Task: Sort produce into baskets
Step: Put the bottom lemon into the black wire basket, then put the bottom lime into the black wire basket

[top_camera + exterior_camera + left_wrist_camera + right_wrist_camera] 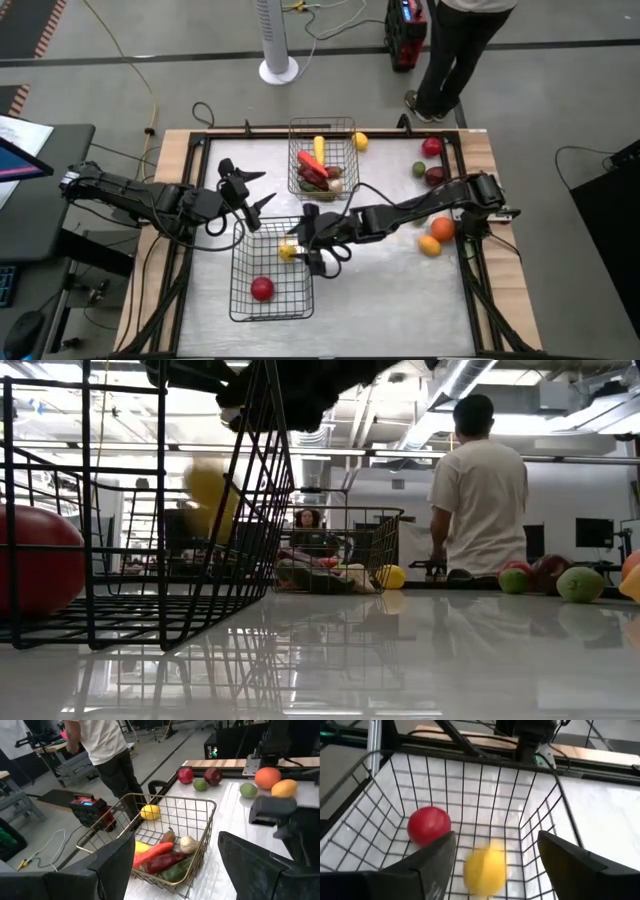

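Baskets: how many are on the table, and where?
2. A dark basket sits near the front edge, under the right gripper; it holds a red apple. A gold basket sits near the back edge, filled with vegetables.

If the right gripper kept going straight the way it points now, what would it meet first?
Most likely the yellow lemon, blurred between the open right gripper's fingers, then the dark basket's mesh floor. Depth is unclear.

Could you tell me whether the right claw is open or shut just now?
Open. The right claw has its fingers spread wide above the black basket, and the yellow lemon sits blurred between them, apparently dropping.
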